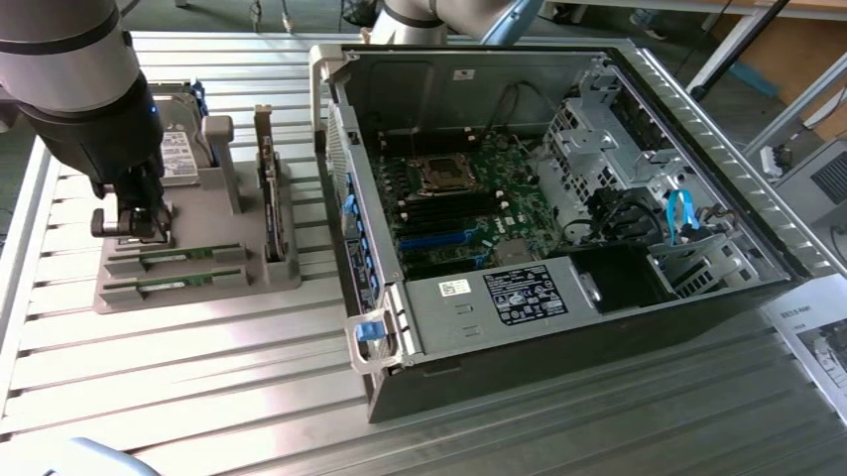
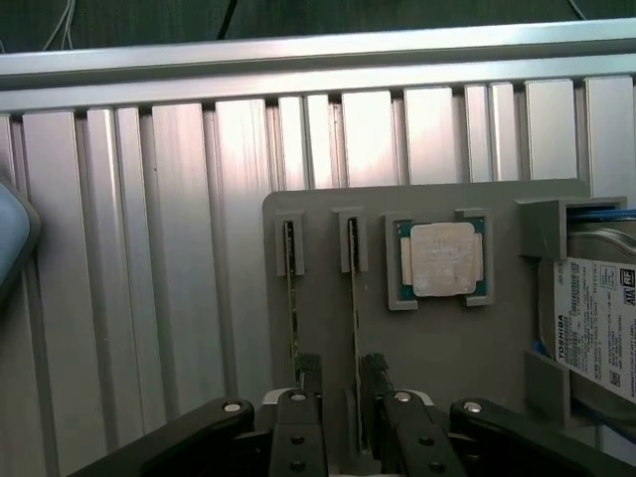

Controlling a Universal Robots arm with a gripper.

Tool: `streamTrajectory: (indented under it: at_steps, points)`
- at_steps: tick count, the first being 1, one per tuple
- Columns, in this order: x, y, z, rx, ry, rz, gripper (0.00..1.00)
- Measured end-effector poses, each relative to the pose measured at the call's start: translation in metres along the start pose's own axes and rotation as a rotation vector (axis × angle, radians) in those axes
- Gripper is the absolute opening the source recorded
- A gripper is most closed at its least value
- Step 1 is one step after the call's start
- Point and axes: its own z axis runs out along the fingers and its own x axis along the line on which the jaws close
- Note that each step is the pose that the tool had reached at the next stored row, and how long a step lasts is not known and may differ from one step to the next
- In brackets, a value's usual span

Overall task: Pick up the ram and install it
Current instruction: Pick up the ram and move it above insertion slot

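Two green ram sticks stand on edge in slots of a grey holder on the exterior view's left. One ram stick lies nearer the hard drive, the other nearer the holder's outer edge. My gripper hangs low over the holder, open. Its dark fingertips stand on either side of the stick nearer the drive, near one end of it, with a small gap on each side. Nothing is held.
The holder also carries a processor chip, a silver hard drive and an upright card. An open computer case lies on the exterior view's right, its motherboard exposed. The ribbed metal table runs around them.
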Motion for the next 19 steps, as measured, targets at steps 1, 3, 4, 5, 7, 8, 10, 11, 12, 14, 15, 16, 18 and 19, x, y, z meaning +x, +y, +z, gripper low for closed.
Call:
streamTrajectory:
  at_steps: [1,3,4,5,7,8,10,11,12,14,15,16,18,19]
  points:
    - [0.0,0.0,0.0,0.0,0.0001,0.0,0.3]
    - [0.0,-0.0001,0.0012,0.0003,-0.0002,0.0,0.3]
    - [0.0,-0.0001,0.002,0.0003,-0.0001,0.0,0.3]
    - [0.0,-0.0001,0.0029,0.0005,-0.0001,0.0,0.3]
    - [0.0,-0.0001,0.0053,0.0008,-0.0001,0.0,0.3]
    - [0.0,-0.0001,0.0064,0.0009,-0.0001,0.0,0.3]
    - [0.0,-0.0001,0.0091,0.0012,-0.0001,0.0,0.3]
    - [0.0,-0.0002,0.0106,0.0013,-0.0001,0.0,0.3]
    - [0.0,-0.0002,0.0125,0.0012,-0.0001,0.0,0.3]
    - [0.001,-0.0002,0.016,0.0011,0.0,0.0,0.3]
    - [0.001,-0.0002,0.0179,0.0012,0.0,0.0,0.3]
    - [0.001,-0.0003,0.0198,0.0013,-0.0001,0.0,0.3]
    - [0.001,-0.0003,0.0232,0.0013,-0.0001,0.0,0.3]
    - [0.001,-0.0003,0.0249,0.0013,-0.0002,0.0,0.3]
